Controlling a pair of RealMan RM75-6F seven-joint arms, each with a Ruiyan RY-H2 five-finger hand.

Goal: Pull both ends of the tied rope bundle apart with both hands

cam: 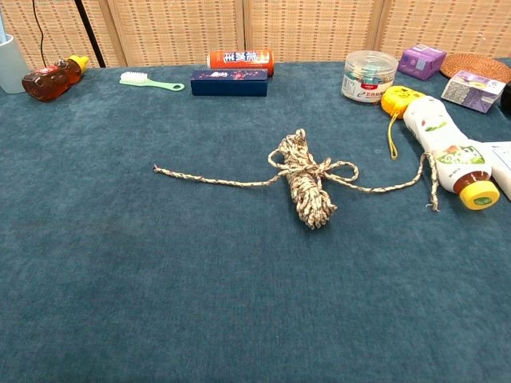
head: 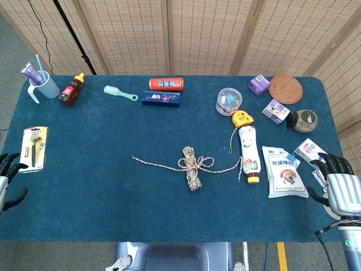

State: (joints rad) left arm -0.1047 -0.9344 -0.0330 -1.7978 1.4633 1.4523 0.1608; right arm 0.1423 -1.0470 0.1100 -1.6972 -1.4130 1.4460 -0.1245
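While the rope bundle [head: 192,167] lies mid-tabletop in the head view, your left hand [head: 8,178] and right hand [head: 338,183] wait at the edges, fingers apart, holding nothing. In the chest view, no hands show; next, reach for the left end [cam: 172,172] and right end [cam: 427,179].

The fuzzy cloth-covered table [head: 113,197] is showing deep teal all over. The speckled beige-and-brown braided rope bundle [cam: 307,185] is looking flecked throughout. The squeezy white plastic bottle [cam: 444,148] is wearing a yellow cap, and the round woven coaster [head: 285,89] is coming across reddish-brown. The small cardboard box [head: 259,84] is reading purple, maybe lilac.
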